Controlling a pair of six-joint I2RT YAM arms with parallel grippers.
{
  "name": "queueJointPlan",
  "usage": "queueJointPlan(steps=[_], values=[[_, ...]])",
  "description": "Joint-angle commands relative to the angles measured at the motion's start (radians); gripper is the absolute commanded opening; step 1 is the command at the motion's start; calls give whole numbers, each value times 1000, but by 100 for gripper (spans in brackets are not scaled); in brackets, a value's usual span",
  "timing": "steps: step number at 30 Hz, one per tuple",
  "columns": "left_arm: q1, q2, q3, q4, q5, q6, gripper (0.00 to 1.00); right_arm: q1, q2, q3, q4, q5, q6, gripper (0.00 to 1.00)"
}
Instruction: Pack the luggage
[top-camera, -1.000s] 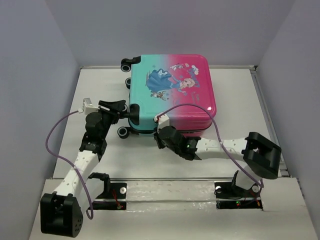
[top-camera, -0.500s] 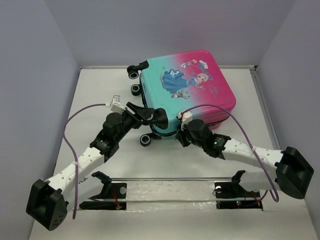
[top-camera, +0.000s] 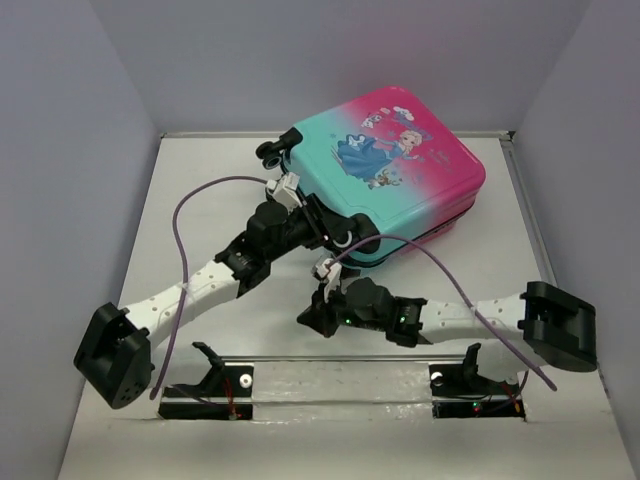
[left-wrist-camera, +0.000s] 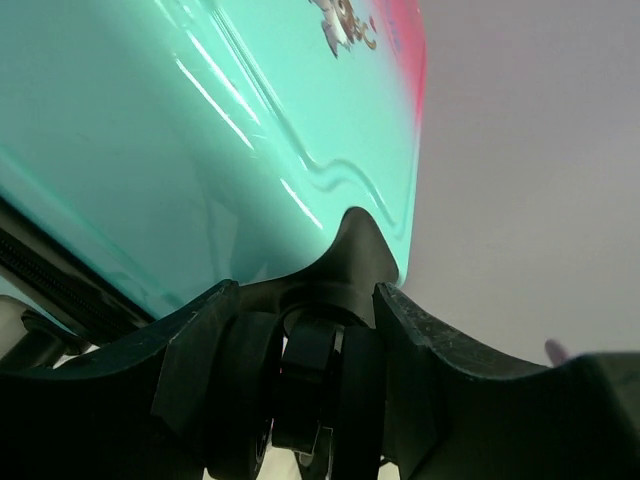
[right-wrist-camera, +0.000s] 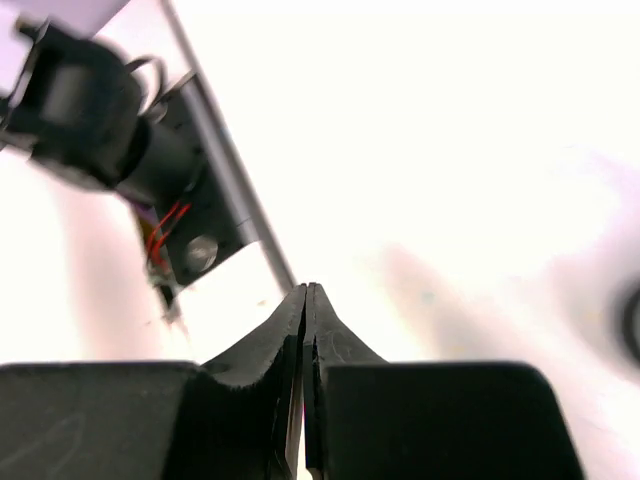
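Counter (top-camera: 200, 155), white and walled in on three sides, carries everything in view. Toward its far right lies the luggage (top-camera: 410, 180), shut and flat on its back, turned at an angle, with the pink end pointing far and right and the teal end pointing near and left. The cartoon princess print (top-camera: 385, 150) faces up. A dark zip seam runs along the near side.

From its base at the near left, the left arm (top-camera: 200, 290) stretches diagonally up to the near teal corner of the case. The right arm (top-camera: 470, 318) lies low across the near part of the counter, with its wrist pointing left, apart from the case.

At that teal corner, the left end effector (left-wrist-camera: 306, 290) stands partly open, and its two fingers (left-wrist-camera: 190, 350) straddle a black caster wheel (left-wrist-camera: 310, 390) and press against it on either side. The right end effector (top-camera: 312, 318) is fully closed, its fingertips pressed flat together with nothing between them. It hangs over bare counter between the case and the near rail. Its own camera looks toward a black mounting bracket (right-wrist-camera: 190, 240) with red wires.

A second pair of wheels (top-camera: 270, 152) juts out at the far-left corner of the case. A purple cable (top-camera: 235, 179) arcs over the counter to the left wrist.
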Motion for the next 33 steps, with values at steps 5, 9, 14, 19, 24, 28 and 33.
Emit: queueJointPlan(steps=[5, 9, 14, 19, 24, 28, 33], values=[[31, -7, 126, 151, 12, 13, 8, 77, 9, -9, 158, 219, 87, 7], [42, -76, 132, 30, -107, 145, 47, 77, -114, -81, 33, 303, 79, 7], [86, -163, 158, -108, -416, 308, 97, 77, -364, -203, -106, 419, 107, 8], [270, -142, 229, -217, -168, 371, 93, -99, -540, -333, -211, 456, 168, 47], [217, -182, 131, -277, -16, 417, 87, -360, -609, -370, -188, 276, 121, 60], [93, -220, 11, -220, 47, 420, 88, -512, -499, -345, -122, 167, 61, 64], [30, -258, -81, -153, 97, 453, 96, -569, -392, -344, 35, 86, -31, 63]])
